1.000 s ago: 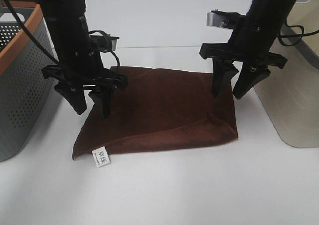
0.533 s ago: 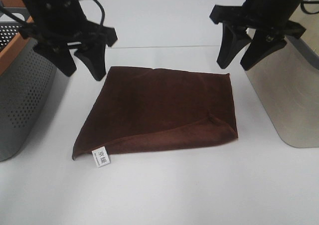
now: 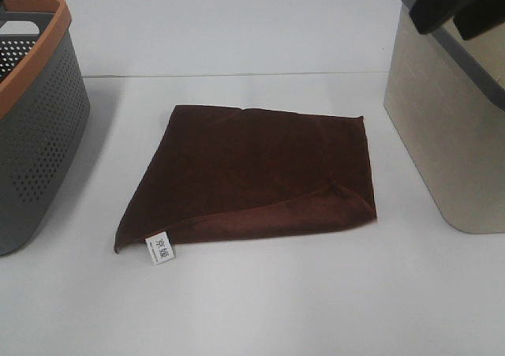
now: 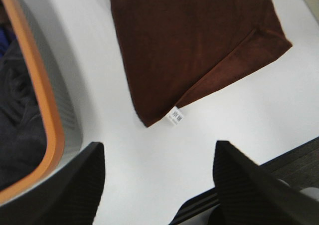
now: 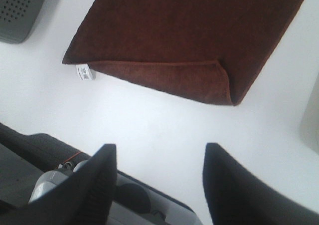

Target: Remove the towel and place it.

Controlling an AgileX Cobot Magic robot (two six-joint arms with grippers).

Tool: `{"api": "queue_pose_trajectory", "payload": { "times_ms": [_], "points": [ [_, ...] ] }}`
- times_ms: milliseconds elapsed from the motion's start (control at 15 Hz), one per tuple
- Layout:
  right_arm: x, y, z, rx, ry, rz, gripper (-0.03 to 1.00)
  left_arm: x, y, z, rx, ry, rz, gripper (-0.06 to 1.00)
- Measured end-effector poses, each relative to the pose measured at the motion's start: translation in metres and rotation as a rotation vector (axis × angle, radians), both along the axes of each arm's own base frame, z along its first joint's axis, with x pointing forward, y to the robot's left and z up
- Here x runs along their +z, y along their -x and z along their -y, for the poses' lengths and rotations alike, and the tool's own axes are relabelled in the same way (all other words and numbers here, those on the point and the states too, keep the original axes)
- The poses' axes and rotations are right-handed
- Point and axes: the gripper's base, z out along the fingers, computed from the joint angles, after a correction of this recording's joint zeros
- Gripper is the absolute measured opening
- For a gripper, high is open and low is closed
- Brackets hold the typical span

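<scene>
- Looking down from your left wrist camera, you see the left gripper (image 4: 157, 185) with its two dark fingers (image 4: 75, 190) spread wide apart, holding nothing and touching nothing.
- Between and beyond those fingers lies bare white table (image 4: 149, 160); the towel (image 4: 194, 45) sits well past the fingertips, flat on the table, with its small white label (image 4: 175, 116) at the corner nearest the gap.
- Off to one side of the left fingers you have the grey basket (image 4: 30, 115) with its orange rim, dark cloth inside it.
- Your right gripper (image 5: 159, 185) shows the same: both fingers (image 5: 234, 185) well apart, nothing between them, clear of the cloth.
- Beyond the right fingertips the towel (image 5: 189, 30) lies flat, its folded-over edge and one corner closest to the fingers, the label (image 5: 84, 72) at the left end of that edge.
- From the high camera, the towel (image 3: 252, 170) rests dark brown on the table between the grey basket (image 3: 35, 135) and the beige basket (image 3: 446, 135), touching neither.
- Only a dark bit of the right arm (image 3: 461, 5) shows there, above the beige basket's rim; you cannot judge the fingers from that view.
</scene>
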Motion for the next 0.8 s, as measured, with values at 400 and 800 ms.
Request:
{"api": "queue_pose_trajectory", "payload": {
  "times_ms": [400, 800],
  "points": [
    [-0.053, 0.11, 0.036, -0.004, 0.041, -0.033, 0.51, -0.086, 0.11, -0.06, 0.064, -0.024, 0.001, 0.6],
    [-0.102, 0.194, 0.074, -0.051, 0.095, 0.251, 0.51, -0.133, 0.162, -0.087, 0.05, 0.051, 0.184, 0.6]
  ]
}}
